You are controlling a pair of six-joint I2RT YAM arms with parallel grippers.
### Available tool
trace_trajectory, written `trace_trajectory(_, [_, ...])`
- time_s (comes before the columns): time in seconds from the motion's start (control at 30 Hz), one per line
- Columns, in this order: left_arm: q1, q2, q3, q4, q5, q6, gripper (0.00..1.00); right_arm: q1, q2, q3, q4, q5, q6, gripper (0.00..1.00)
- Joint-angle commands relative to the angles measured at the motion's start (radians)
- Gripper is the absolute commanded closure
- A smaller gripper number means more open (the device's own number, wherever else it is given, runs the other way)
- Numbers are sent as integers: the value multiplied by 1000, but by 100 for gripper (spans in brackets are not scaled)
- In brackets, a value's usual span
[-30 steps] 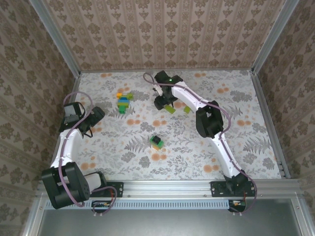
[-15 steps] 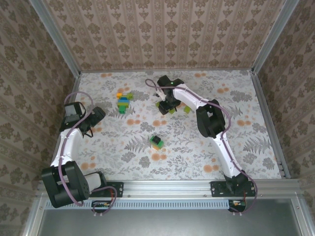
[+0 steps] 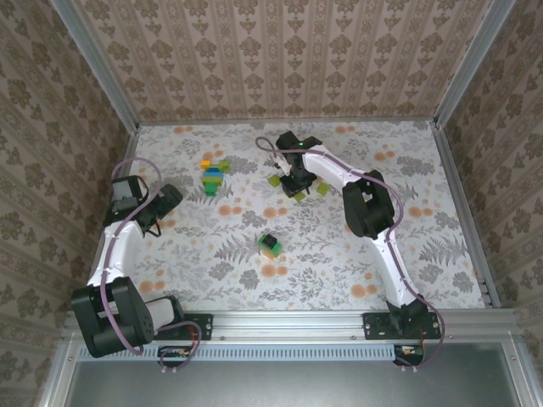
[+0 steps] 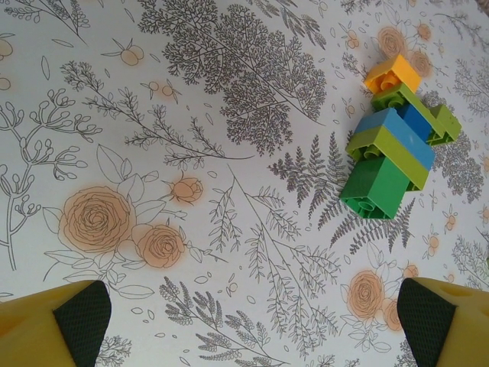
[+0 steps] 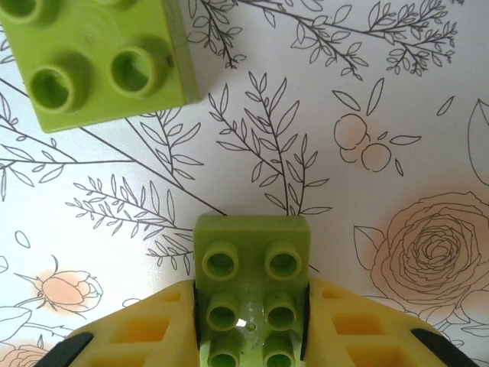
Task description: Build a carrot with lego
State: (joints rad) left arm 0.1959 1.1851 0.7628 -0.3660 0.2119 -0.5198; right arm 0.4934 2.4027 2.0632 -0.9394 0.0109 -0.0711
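From above, the right pincer (image 3: pixel 296 183) sat low at the far middle of the surface (image 3: pixel 424 212), with one loose brick (image 3: pixel 274 181) just to its left and another just to its right. The left pincer (image 3: pixel 166 198) hung well apart near the left edge. The left wrist showed its pincer (image 4: pixel 256 317) spread wide and holding nothing, with the mixed build (image 4: pixel 393 145) ahead to the right. The right wrist showed its pincer (image 5: pixel 252 313) clenched on a lime brick (image 5: pixel 252 252), studs up, with a loose brick (image 5: pixel 95 61) lying apart beyond it.
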Motion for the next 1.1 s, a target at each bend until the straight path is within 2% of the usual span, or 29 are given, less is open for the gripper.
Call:
trace_trajectory(0.0, [-9,7,28,-2,-6,19,0,21,-256,-195,-24,-37,36,73])
trace_trajectory(0.17, [-15,14,30,4,-4,18,0,109,-434,-327,-87,-58,17,73])
trace_trajectory(0.37, [-21,13,32,1,-3,18,0,229,-539,-396,-102,-63,59,73])
trace_trajectory(0.67, [-24,10,33,-2,-2,19,0,344,-534,-390,-86,-85,99,73])
trace_trajectory(1.07, [-24,10,35,-8,-5,24,0,381,-514,-384,-81,-103,108,73])
